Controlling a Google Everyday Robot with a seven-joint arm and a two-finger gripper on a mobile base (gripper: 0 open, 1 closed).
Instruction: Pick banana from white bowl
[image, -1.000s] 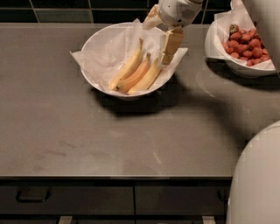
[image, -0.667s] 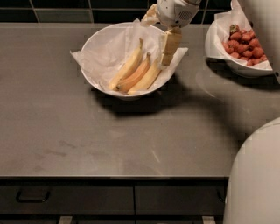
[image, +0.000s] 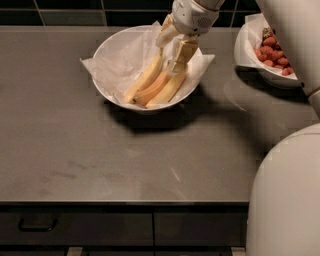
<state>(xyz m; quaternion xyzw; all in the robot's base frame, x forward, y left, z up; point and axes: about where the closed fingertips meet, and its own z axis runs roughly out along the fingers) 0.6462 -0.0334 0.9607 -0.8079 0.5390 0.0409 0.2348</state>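
1. Since the earlier frame the gripper (image: 170, 54) had slid left and a little lower, from the right rim of the white bowl (image: 107, 55) to just over the far ends of the fruit.
2. Its two fingers stood apart, clamped on nothing, one to each side of those upper ends.
3. The banana (image: 167, 90) lay on the paper lining at the right of the row, touching a shorter orange-tinted banana (image: 152, 90); a paler banana (image: 142, 82) lay to the left.
4. I judged this the reach step, grasp not yet made.
5. Next I would have needed to lower the fingers astride the right-hand fruit alone, close, then lift straight up.
6. The bowl of strawberries (image: 250, 60) stood well apart.
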